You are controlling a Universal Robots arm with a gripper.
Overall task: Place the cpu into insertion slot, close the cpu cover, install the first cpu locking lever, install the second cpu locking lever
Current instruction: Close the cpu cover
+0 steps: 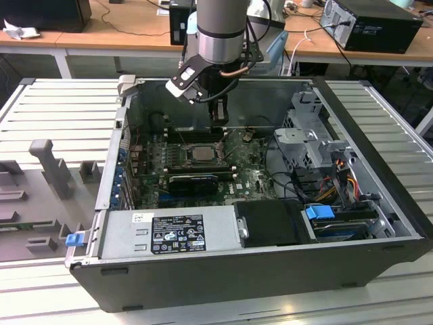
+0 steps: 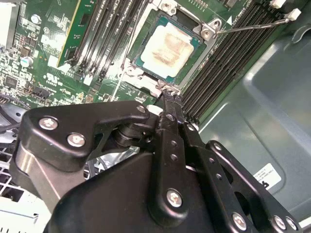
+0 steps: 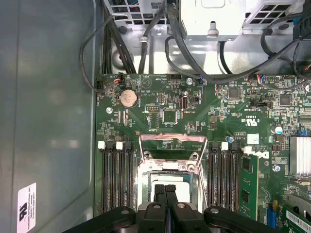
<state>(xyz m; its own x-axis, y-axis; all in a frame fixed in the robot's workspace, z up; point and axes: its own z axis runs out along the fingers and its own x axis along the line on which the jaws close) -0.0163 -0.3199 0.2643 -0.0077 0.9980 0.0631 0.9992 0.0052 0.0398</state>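
The cpu (image 2: pixel 167 47) lies flat in the insertion slot (image 2: pixel 130 73) on the green motherboard, its silver top facing up; it also shows in the exterior view as the cpu (image 1: pixel 201 152). My gripper (image 2: pixel 167 94) is shut with nothing seen between its fingers, its tips at the slot's metal edge beside the chip. In the first wrist view the gripper (image 3: pixel 167 191) hangs over the chip, and the cpu cover (image 3: pixel 146 150) sits swung back beyond it, green board showing through its window. A thin wire lever (image 2: pixel 252 26) sticks out sideways from the slot's corner. The gripper (image 1: pixel 218 125) reaches down into the open case.
Black memory slots (image 3: pixel 114 179) flank the socket on both sides. Cables (image 3: pixel 121 53) and a metal drive cage (image 1: pixel 308 139) crowd the exterior view's right. A power supply (image 1: pixel 169 233) fills the near side. Case walls (image 1: pixel 379 142) ring the board.
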